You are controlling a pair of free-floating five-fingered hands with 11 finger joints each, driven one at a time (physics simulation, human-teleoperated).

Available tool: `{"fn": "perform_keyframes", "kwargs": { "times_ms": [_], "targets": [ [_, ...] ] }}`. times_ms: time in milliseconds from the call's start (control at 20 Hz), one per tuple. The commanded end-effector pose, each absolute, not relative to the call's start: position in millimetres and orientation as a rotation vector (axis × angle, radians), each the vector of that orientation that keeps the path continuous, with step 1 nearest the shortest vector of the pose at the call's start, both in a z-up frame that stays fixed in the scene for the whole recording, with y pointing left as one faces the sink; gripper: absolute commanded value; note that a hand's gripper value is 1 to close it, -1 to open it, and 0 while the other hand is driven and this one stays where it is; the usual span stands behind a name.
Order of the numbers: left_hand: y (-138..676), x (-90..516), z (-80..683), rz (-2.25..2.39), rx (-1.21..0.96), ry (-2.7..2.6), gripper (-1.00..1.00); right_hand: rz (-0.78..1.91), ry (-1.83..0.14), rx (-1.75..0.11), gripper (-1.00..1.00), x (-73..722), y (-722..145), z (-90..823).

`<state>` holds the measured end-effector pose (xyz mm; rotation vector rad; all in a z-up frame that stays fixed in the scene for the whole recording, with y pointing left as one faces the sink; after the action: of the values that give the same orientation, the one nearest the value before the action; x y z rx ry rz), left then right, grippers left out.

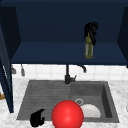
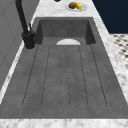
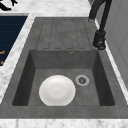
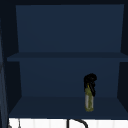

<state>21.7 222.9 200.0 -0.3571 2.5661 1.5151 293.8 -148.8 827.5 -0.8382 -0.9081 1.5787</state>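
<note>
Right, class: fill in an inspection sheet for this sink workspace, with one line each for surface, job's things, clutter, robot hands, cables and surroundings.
Surface: grey sink with a ribbed drainboard, set in a marble counter.
Job's things: greenish bottle upright on the cabinet's lower shelf.
Clutter: white plate flat in the basin beside the drain; red ball low before the sink's front edge, support unclear.
Robot hands: right robot hand curled round the bottle's top; left robot hand in the air by the drainboard's front left corner.
Cables: nothing seen.
Surroundings: black faucet, white tiled wall, dish of food on the counter.
</note>
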Motion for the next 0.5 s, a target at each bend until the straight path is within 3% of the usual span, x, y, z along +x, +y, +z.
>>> {"fn": "perform_keyframes", "kwargs": {
  "times_ms": [0, 450],
  "targets": [
    [222.9, 21.7, 200.0, 1.515, -0.357, 2.566, 0.0, 1.572, -0.916, -0.828, 1.0, 262.9, -148.8, 832.9],
    [222.9, 21.7, 200.0, 1.515, -0.357, 2.566, 0.0, 1.564, -0.896, -0.834, 1.0, 188.6, -148.7, 817.3]
  ]
}}
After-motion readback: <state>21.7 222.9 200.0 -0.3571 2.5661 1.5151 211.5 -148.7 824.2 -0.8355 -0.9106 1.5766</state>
